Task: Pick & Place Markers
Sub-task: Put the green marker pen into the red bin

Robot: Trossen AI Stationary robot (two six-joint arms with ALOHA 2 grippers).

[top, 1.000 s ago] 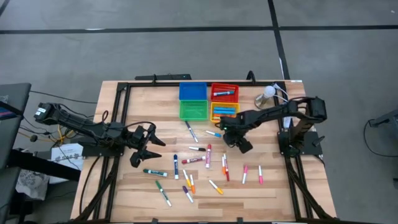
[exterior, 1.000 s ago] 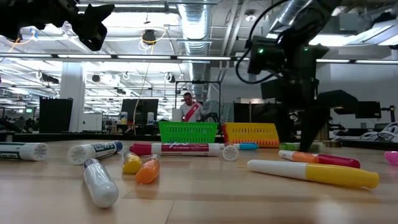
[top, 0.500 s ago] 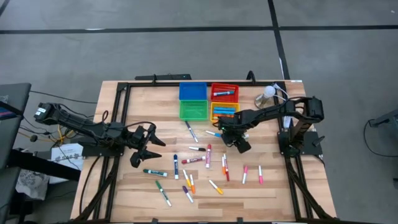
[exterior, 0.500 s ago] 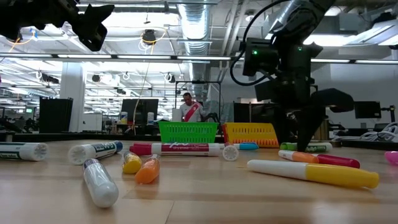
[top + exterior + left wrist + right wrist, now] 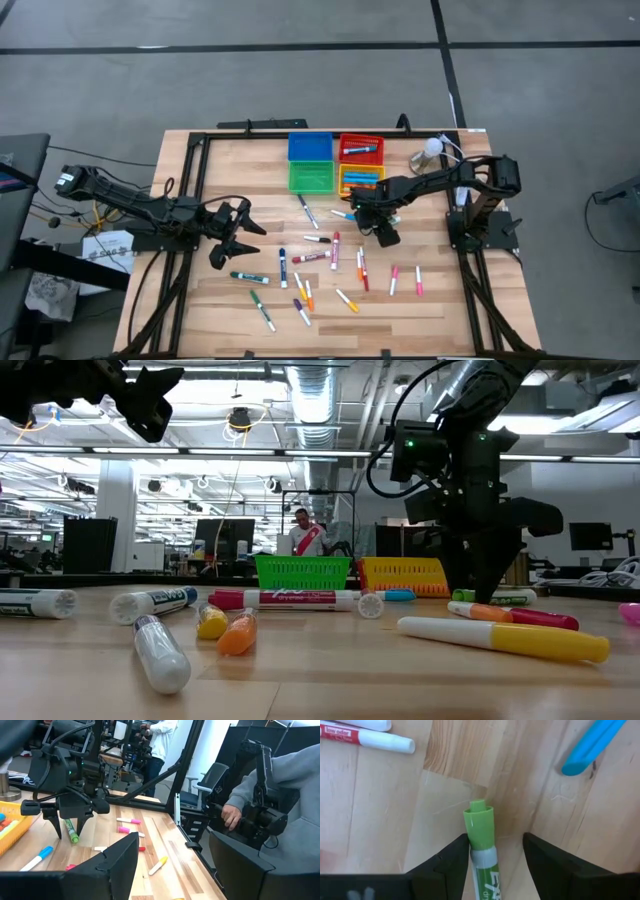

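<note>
The green marker (image 5: 483, 851) lies on the wooden tabletop (image 5: 450, 300) right of frame centre, between my right gripper (image 5: 492, 854)'s part-open jaws, long axis running along them, not yet clamped. My left gripper (image 5: 232, 232) waits open, middle left.

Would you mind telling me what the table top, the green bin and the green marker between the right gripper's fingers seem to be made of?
Table top: pale wood, apparently planks with visible grain and seams, matte.
Green bin: looks like moulded plastic, with slotted lattice walls and a slight sheen.
Green marker: smooth plastic, probably, with a glossy cap and printed barrel; it lies between the open fingers of the right gripper.
</note>
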